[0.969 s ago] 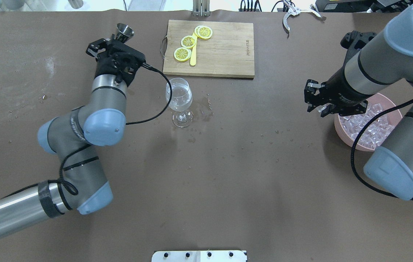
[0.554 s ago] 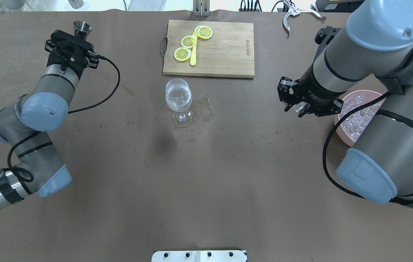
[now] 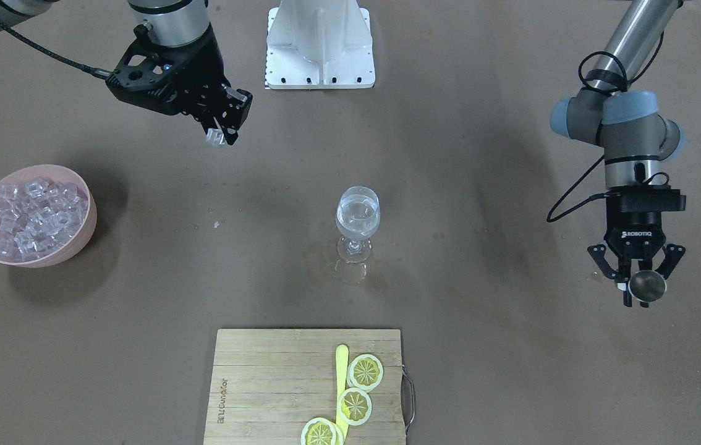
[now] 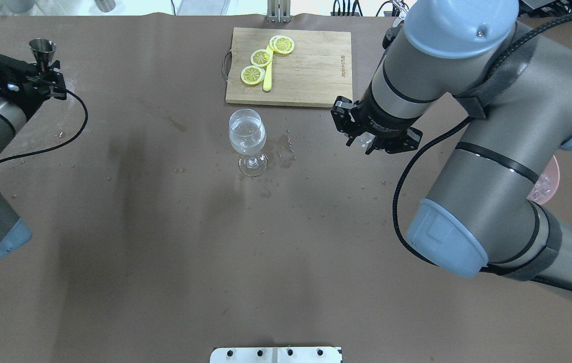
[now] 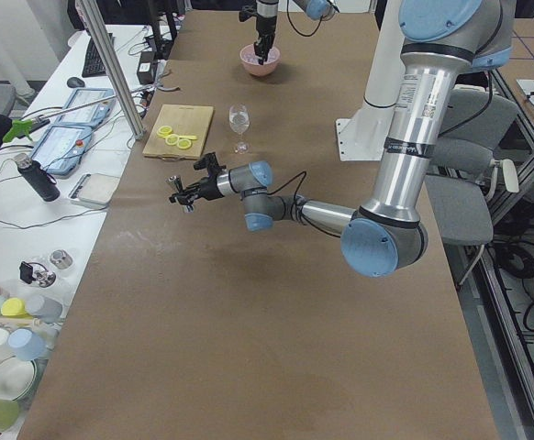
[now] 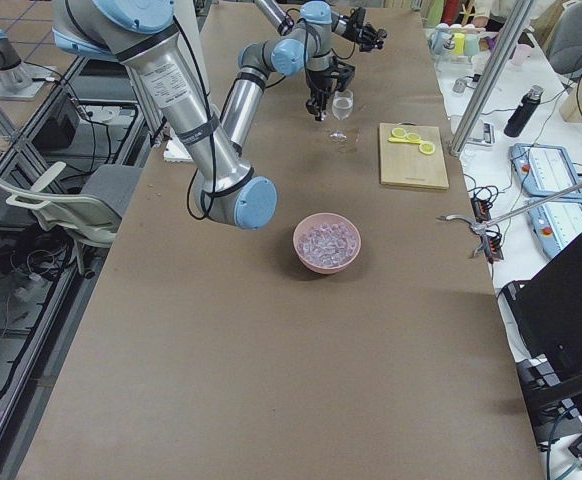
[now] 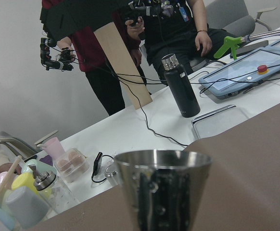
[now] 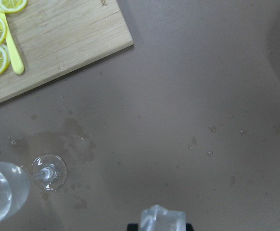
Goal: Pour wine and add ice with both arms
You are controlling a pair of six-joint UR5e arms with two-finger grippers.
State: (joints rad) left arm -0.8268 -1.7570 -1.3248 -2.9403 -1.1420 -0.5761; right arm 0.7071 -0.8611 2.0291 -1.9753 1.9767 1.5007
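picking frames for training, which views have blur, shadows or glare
Left wrist view: the cup, close to the lens, is slightly soft, the background sharper. Right wrist view: the ice cube at the bottom edge is blurred, the table crisp. Overhead view: broad soft shadows on the table, no hard glare. Front-facing view: the bowl throws a soft shadow; the glass shows small highlights.

You can read "ROBOTIQ" on the left gripper body, right of frame. The cutting board engraving is illegible.
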